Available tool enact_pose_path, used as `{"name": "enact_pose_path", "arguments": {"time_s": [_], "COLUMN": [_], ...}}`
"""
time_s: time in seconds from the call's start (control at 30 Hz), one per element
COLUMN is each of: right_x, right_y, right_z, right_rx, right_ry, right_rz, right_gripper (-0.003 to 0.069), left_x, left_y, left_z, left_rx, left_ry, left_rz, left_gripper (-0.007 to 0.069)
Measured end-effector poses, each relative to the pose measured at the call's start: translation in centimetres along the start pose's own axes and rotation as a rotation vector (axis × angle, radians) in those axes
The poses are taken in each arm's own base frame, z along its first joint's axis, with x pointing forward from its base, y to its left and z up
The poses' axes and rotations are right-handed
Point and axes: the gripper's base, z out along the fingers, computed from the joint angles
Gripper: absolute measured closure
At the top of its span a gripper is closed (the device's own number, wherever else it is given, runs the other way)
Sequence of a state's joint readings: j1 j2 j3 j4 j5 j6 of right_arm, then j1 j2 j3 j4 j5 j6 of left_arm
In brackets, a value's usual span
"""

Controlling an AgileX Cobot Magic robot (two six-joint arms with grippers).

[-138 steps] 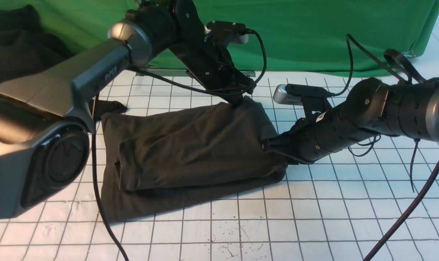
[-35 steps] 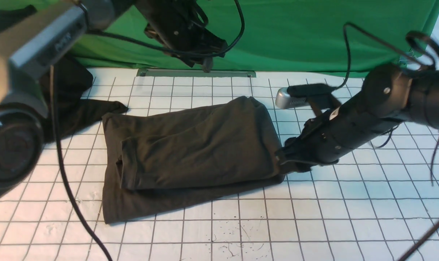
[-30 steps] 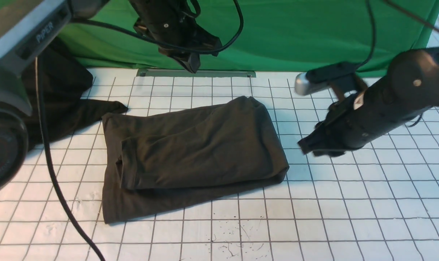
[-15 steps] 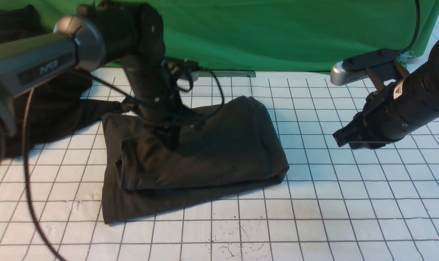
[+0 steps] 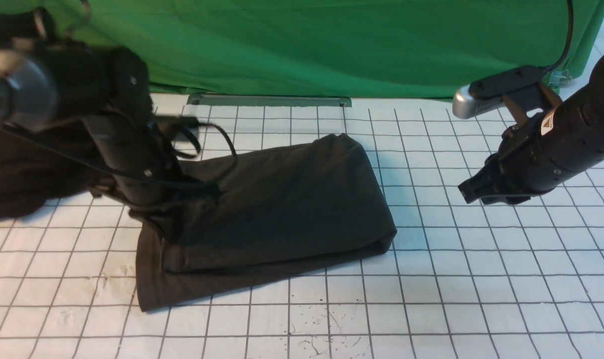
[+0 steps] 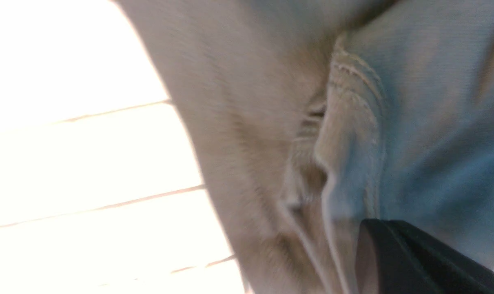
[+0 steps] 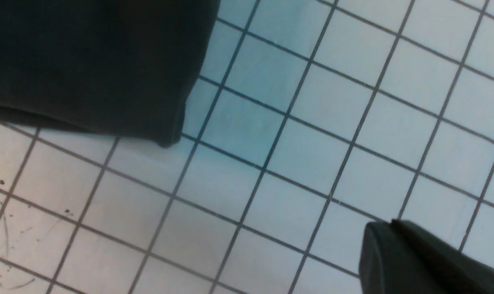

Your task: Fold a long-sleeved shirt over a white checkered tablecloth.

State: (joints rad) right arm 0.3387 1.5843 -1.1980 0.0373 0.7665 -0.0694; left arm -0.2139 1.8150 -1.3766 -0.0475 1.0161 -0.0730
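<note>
Nearest the camera, the white checkered tablecloth point(image 5: 431, 299) lies flat, a thin dark grid of small squares on white, with a scatter of dark specks point(image 5: 326, 324) near the front edge and a rough, crumbly patch point(image 5: 117, 271) at the near left.

On it, left of centre, lies the long-sleeved shirt point(image 5: 292, 204): soft, matte, dark brown-black cloth folded into a rough rectangle of stacked layers, the right edge a rounded fold. No print or collar is visible. The left wrist view shows, blurred and washed out, a stitched hem point(image 6: 353, 106) bunched close to the fingertip.

The left gripper point(image 5: 154, 224) is pressed down into the shirt's left end, its arm dropping steeply from the upper left with cables looping beside it. Its jaws are together; whether fabric is pinched between them cannot be told.

The right gripper point(image 5: 469, 192) hangs above the tablecloth, well apart from the shirt's right edge, its arm slanting in from the upper right. Its jaws are together and hold nothing.

Farther left sits a heap of black garment point(image 5: 12, 169). At the back hangs a plain green fabric backdrop point(image 5: 331, 45).
</note>
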Motion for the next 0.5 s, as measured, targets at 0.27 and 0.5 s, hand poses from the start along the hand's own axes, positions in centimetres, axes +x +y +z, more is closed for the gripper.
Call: {"name": "enact_pose_path", "arguments": {"time_s": [0.27,0.5], "right_x": [0.0,-0.1], "right_y": [0.2,0.5], "right_z": [0.0,0.0], "right_rx": [-0.021,-0.051], "right_ry": [-0.005,-0.014], "right_rz": [0.021,0.044], "right_gripper": [0.0665,0.0665], "left_x": [0.4,-0.6], "left_y": [2.2,2.4], "left_z": [-5.1,-2.7], "left_rx": [0.014,0.015], "left_ry": [-0.156,-0.15], "left_rz": [-0.083,-0.084], "left_gripper": [0.0623,0.0489]}}
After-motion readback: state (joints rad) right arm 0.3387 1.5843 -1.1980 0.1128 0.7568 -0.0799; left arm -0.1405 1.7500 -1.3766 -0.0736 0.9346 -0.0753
